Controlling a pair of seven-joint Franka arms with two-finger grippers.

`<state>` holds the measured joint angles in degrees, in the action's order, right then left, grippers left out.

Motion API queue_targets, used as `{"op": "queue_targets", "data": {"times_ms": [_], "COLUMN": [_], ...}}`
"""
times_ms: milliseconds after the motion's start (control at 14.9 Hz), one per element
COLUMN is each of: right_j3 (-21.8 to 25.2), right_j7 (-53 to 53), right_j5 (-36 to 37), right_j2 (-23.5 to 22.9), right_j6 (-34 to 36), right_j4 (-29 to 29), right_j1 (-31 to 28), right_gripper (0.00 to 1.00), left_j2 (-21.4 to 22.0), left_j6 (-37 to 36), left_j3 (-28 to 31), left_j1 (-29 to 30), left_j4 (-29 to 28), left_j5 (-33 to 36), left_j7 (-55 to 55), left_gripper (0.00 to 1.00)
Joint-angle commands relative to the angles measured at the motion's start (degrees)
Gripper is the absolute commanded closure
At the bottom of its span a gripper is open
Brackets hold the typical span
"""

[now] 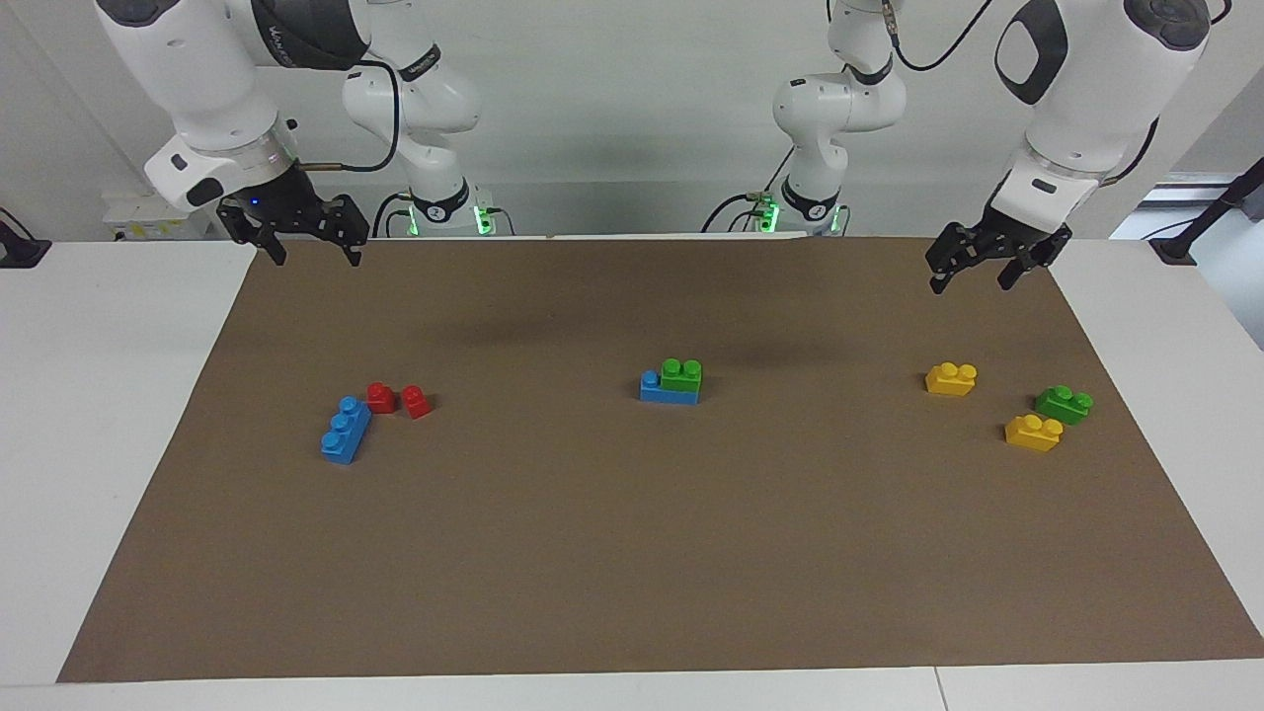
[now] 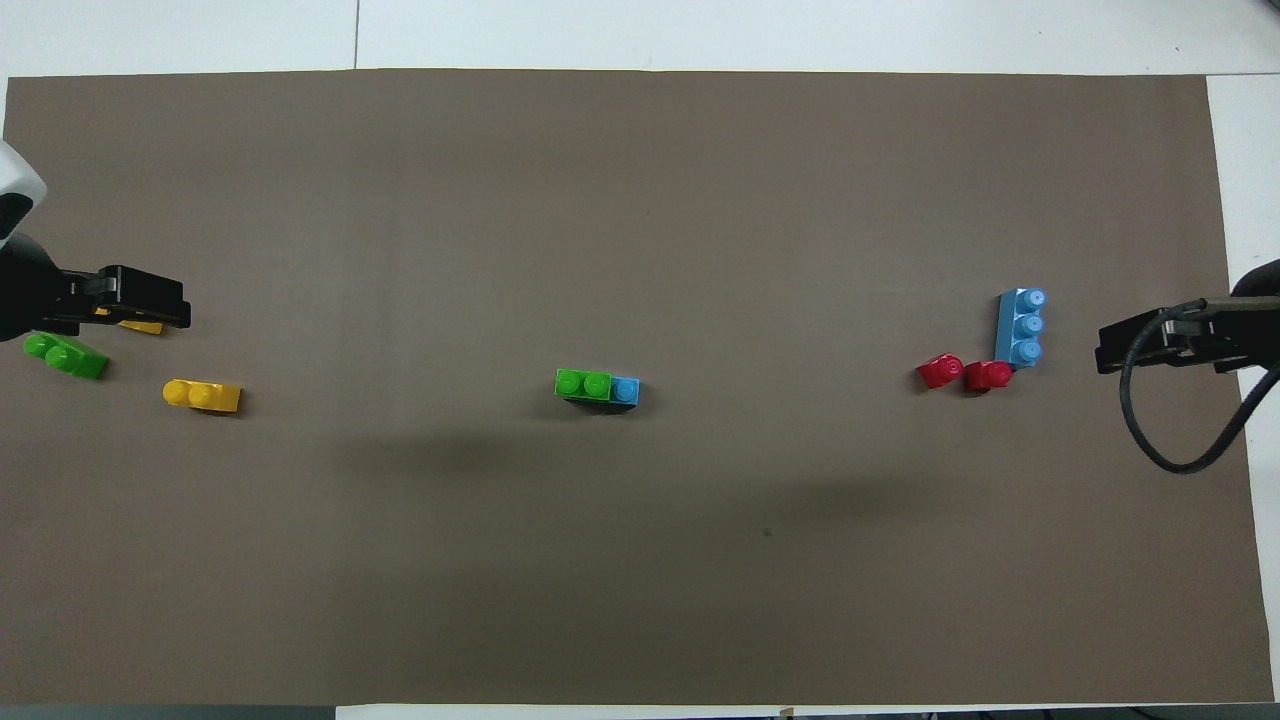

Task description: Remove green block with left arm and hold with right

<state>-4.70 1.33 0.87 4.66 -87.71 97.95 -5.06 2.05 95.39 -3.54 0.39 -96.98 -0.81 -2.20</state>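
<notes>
The green block [image 1: 681,374] is a lime two-stud brick stacked on a blue brick [image 1: 656,389] in the middle of the brown mat; the pair also shows in the overhead view, green block [image 2: 583,383] on blue brick [image 2: 625,390]. My left gripper [image 1: 973,276] hangs open and empty in the air at the left arm's end of the mat, in the overhead view [image 2: 178,305] over a yellow brick. My right gripper [image 1: 314,253] hangs open and empty at the right arm's end, well apart from the stack, seen in the overhead view [image 2: 1105,352] beside the loose blue brick.
At the left arm's end lie a darker green brick [image 1: 1064,404] and two yellow bricks [image 1: 951,379] [image 1: 1033,433]. At the right arm's end lie a loose three-stud blue brick [image 1: 346,431] and two small red bricks [image 1: 381,397] [image 1: 417,401].
</notes>
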Motion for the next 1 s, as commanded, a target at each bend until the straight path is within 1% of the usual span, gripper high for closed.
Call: {"op": "queue_targets", "data": {"times_ms": [0, 937], "right_j3": [-0.5, -0.5], "right_j7": [-2.0, -2.0], "right_j5": [0.0, 0.1], "right_j2": [-0.2, -0.2], "right_j6": [0.9, 1.0], "right_j4": [-0.3, -0.2], "right_j1": [-1.0, -1.0], "right_gripper": [0.00, 0.00], "left_j2": [0.8, 0.8], "left_j6": [-0.6, -1.3], "left_j3": [-0.2, -0.1], "left_j1": [0.4, 0.2], "left_j4": [-0.1, -0.2], "left_j5": [-0.9, -0.9], "left_j7": [1.1, 0.2], "left_gripper": [0.00, 0.00]}}
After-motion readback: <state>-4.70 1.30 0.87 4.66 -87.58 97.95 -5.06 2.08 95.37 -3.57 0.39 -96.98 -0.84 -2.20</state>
